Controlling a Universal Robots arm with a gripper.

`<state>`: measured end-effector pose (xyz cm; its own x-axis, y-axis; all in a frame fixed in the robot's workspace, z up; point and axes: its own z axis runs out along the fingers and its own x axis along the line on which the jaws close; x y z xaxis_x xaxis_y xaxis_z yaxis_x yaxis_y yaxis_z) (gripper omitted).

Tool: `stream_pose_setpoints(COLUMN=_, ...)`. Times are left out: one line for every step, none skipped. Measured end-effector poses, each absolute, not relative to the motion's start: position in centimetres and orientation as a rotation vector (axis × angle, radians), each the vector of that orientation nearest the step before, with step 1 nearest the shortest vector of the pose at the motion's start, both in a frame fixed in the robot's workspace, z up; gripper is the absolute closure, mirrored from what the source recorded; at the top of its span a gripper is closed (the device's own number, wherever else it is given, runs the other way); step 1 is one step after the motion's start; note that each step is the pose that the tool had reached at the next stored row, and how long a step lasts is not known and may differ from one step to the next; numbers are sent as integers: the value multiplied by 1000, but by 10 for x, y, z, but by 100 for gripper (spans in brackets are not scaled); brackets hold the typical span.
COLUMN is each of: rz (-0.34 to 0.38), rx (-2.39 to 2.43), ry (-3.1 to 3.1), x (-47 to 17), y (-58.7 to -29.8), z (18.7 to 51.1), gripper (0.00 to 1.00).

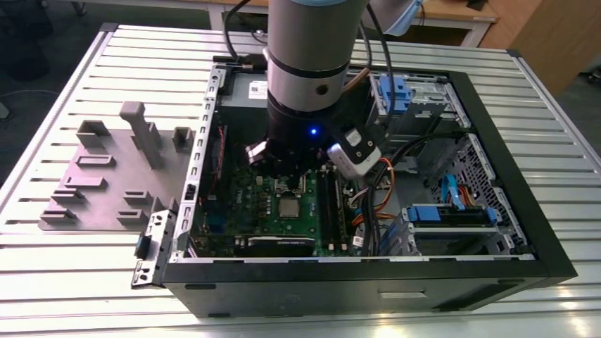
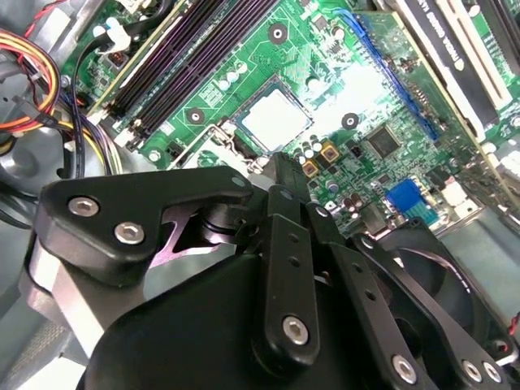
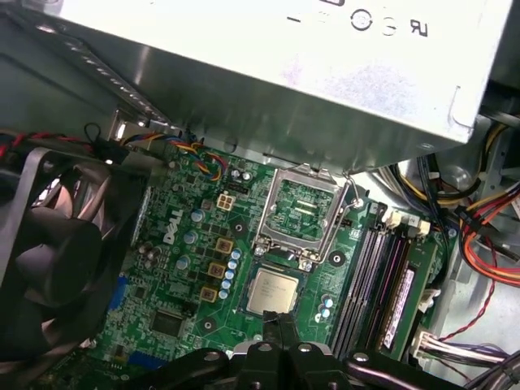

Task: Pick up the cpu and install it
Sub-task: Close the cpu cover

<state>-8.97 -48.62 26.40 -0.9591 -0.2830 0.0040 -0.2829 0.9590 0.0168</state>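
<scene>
The cpu (image 3: 272,291) is a small silver square lying flat in its socket on the green motherboard (image 3: 179,268). It also shows in the second wrist view as the cpu (image 2: 275,120) and in the exterior view as the cpu (image 1: 288,207). Beside it the hinged silver frame (image 3: 305,213) stands swung up. My gripper (image 3: 280,322) hangs just above the cpu's near edge. Its black fingers meet at the tip and hold nothing, as the gripper (image 2: 286,166) shows in the second wrist view too. The arm's wrist (image 1: 305,105) reaches down into the open computer case (image 1: 507,232).
A big grey metal box with a white label (image 3: 309,65) overhangs the board. A black fan (image 3: 57,252) stands on one side of the socket, memory slots (image 3: 374,276) and bundled cables (image 3: 487,227) on the other. A grey fixture plate (image 1: 103,176) lies at the exterior view's left.
</scene>
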Motion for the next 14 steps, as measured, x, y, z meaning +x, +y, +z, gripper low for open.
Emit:
stream_pose_setpoints(rz=-25, rx=468, ry=-3100, x=-90, y=-486, z=264, gripper=89)
stream_pose_setpoints(rz=-25, rx=491, ry=-3096, x=-90, y=-486, z=264, gripper=89)
stream_pose_setpoints(rz=-25, rx=516, ry=-3092, x=-90, y=-486, z=264, gripper=89)
stream_pose_setpoints(rz=-25, rx=544, ry=-3087, x=-90, y=-486, z=264, gripper=89)
stream_pose_setpoints(rz=-25, rx=568, ry=-3083, x=-90, y=-486, z=264, gripper=89)
stream_pose_setpoints(rz=-25, rx=592, ry=-3078, x=-90, y=-486, z=264, gripper=89)
stream_pose_setpoints(rz=-25, rx=616, ry=-3073, x=-90, y=-486, z=264, gripper=89)
stream_pose_setpoints(rz=-25, rx=639, ry=-3068, x=-90, y=-486, z=264, gripper=89)
stream_pose_setpoints(rz=-24, rx=663, ry=-3063, x=-90, y=-486, z=264, gripper=89)
stream_pose_setpoints(rz=-24, rx=686, ry=-3058, x=-90, y=-486, z=264, gripper=89)
stream_pose_setpoints(rz=-24, rx=710, ry=-3052, x=-90, y=-486, z=264, gripper=89)
stream_pose_setpoints(rz=-24, rx=736, ry=-3046, x=-90, y=-486, z=264, gripper=89)
stream_pose_setpoints(rz=-24, rx=777, ry=-3036, x=-90, y=-486, z=264, gripper=89)
stream_pose_setpoints(rz=-24, rx=802, ry=-3029, x=-90, y=-486, z=264, gripper=89)
